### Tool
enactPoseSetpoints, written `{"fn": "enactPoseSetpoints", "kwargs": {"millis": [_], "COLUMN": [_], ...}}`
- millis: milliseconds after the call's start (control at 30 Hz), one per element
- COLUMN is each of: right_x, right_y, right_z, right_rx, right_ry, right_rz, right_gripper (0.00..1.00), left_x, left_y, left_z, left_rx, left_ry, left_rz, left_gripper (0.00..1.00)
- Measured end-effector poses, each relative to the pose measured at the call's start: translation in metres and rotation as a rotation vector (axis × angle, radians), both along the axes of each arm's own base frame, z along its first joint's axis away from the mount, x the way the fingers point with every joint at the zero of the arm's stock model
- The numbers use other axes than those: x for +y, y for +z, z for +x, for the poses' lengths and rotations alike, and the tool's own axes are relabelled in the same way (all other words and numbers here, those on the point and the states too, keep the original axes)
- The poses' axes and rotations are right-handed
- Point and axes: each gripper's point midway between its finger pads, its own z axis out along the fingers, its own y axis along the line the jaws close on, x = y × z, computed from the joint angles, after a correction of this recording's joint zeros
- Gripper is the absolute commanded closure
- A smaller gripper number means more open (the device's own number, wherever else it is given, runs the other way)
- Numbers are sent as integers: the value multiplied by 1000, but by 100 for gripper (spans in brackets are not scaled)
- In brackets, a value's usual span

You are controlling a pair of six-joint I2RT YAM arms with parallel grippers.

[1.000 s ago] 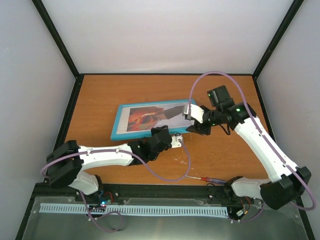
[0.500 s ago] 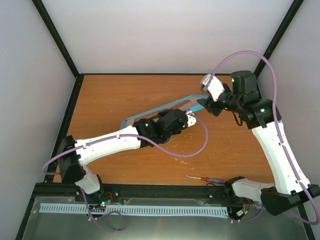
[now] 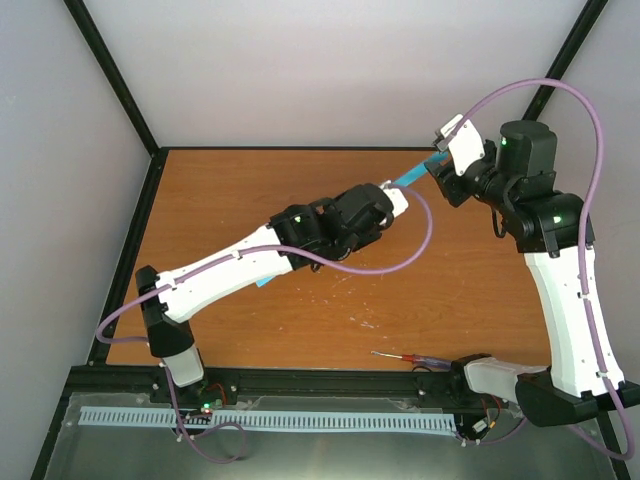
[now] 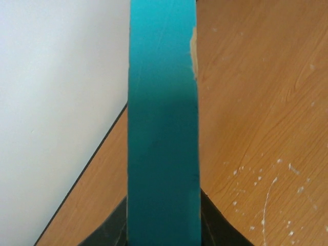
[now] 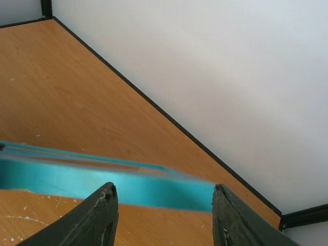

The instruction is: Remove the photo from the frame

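Photo hidden: the frame (image 3: 411, 178) hangs edge-on above the table (image 3: 220, 200), mostly masked by the left arm (image 3: 250, 265). Left gripper (image 3: 392, 198) clenches its turquoise edge. Right gripper (image 5: 164, 188) straddles its upper corner, fingers apart, grip unclear.

The frame (image 3: 411, 178) is on edge over the table (image 3: 220, 190), with 1 screwdriver (image 3: 405, 356) lying before it.

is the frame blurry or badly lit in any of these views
Right wrist: the frame is smeared and soft-edged, the right claw's fingers look crisp. Left wrist: the frame fills the middle, its lower half shaded darker. Top external: sharp, no glare.
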Motion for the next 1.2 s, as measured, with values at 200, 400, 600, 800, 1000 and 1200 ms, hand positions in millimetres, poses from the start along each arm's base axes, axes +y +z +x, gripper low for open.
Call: {"fn": "enactPoseSetpoints", "kwargs": {"millis": [200,400,600,800,1000,1200], "right_x": [-8,-14,-19,-21,-8,8], "right_y": [5,14,17,-13,-78,-143], "right_z": [2,5,8,17,23,25], "right_rx": [-14,-40,-47,19,182,348], "right_ry": [-52,-93,-132,-149,-106,-51], "right_rz": [-6,8,27,38,53,88], "right_gripper": [53,54,55,55,55,56], "left_x": [5,29,82,150,188,212], "left_y": [51,69,70,71,51,16], "left_z": [7,30,57,65,71,75], "left_rx": [7,56,184,275,342,447], "left_ry": [42,127,257,403,496,558], "left_rz": [-188,-337,-517,-721,-843,-958], "left_gripper": [99,99,99,99,99,99]}}
